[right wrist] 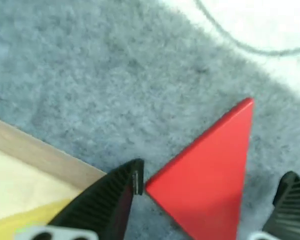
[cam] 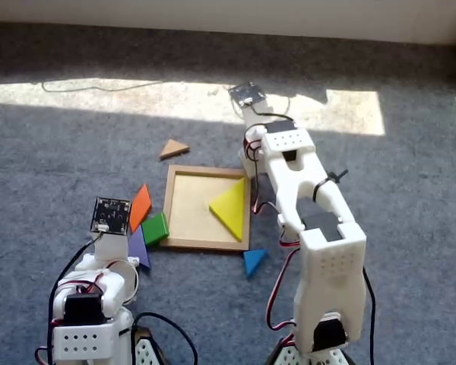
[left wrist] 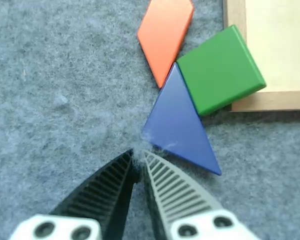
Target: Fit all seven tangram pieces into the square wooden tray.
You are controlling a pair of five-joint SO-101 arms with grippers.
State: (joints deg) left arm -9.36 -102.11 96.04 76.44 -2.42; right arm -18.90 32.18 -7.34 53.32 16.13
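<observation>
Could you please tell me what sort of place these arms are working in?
Likely an indoor room, perhaps a home or small lab: grey carpet or felt covers the ground, a sun patch falls across it as from a window, and a loose cable trails near a pale wall.

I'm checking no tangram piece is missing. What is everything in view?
wooden tray: 1, pale wood, centre of the carpet
yellow triangle: 1, yellow, inside the tray
green square: 1, green, overlapping a tray corner
orange parallelogram: 1, orange, carpet beside the green square
violet-blue triangle: 1, violet-blue, carpet beside the green square
small blue triangle: 1, blue, carpet outside the tray, arms' side
tan triangle: 1, tan, carpet beyond the tray
red triangle: 1, red, carpet outside a tray corner
left arm: 1, white, jaws shut at the violet-blue triangle's tip
right arm: 1, white, jaws open either side of the red triangle
</observation>
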